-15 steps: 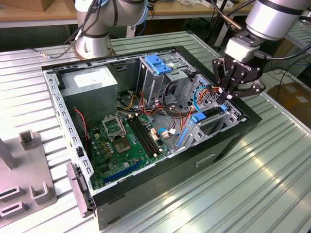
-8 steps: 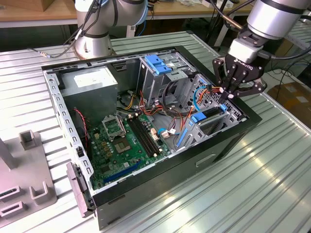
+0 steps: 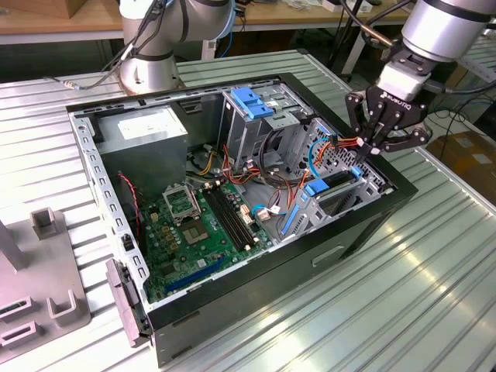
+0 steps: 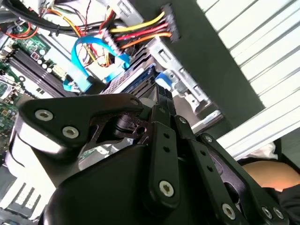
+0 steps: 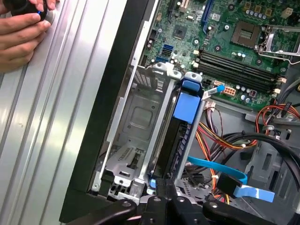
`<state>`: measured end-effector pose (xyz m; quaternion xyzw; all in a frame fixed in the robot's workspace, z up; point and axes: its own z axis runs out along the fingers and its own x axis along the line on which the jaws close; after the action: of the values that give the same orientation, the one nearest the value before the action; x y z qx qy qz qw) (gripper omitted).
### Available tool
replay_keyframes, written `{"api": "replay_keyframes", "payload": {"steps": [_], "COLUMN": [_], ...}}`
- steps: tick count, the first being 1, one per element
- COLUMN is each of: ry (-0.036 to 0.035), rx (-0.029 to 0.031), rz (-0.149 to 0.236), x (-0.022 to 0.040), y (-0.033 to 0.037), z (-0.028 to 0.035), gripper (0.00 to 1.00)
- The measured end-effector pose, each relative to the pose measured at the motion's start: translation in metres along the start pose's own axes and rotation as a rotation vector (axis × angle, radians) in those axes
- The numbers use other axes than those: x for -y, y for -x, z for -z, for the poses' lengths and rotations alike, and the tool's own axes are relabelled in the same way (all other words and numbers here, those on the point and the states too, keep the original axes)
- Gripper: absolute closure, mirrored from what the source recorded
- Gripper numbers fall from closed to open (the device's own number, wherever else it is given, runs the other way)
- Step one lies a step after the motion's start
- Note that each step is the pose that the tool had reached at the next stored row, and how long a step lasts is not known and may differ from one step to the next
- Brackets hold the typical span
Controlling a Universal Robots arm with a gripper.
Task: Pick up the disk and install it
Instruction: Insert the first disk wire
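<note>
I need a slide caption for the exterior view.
Robot gripper at the blue-railed metal disk standing in the open black computer case.

The silver robot arm slants down, its black two-finger gripper pointing downward with fingertips drawn together.

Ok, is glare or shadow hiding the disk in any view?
Exterior view: glare streaks the table, but the disk below the end effector is evenly lit. First wrist view: the table shines, yet the disk reads clearly. Second wrist view: the table is washed out white, and the end effector's dark body covers part of the disk.
</note>
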<state>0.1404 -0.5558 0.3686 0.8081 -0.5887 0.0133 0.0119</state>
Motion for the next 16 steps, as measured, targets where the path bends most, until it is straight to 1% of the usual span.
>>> {"api": "replay_keyframes", "payload": {"steps": [3, 6, 8, 9, 11, 16], "ry": [-0.0007, -0.002, -0.0042, -0.0047, -0.0052, -0.0053], "rx": [0.0, -0.0002, -0.0003, -0.0006, -0.0006, -0.0009], "rz": [0.018, 0.057, 0.118, 0.133, 0.147, 0.151], "x": [0.0047, 0.0057, 0.006, 0.0063, 0.0068, 0.0084], "y": [0.0001, 0.0002, 0.0002, 0.0002, -0.0001, -0.0005], "z": [0.0, 0.0, 0.0, 0.0001, 0.0004, 0.0039], "gripper": [0.89, 0.89, 0.89, 0.89, 0.89, 0.89]}}
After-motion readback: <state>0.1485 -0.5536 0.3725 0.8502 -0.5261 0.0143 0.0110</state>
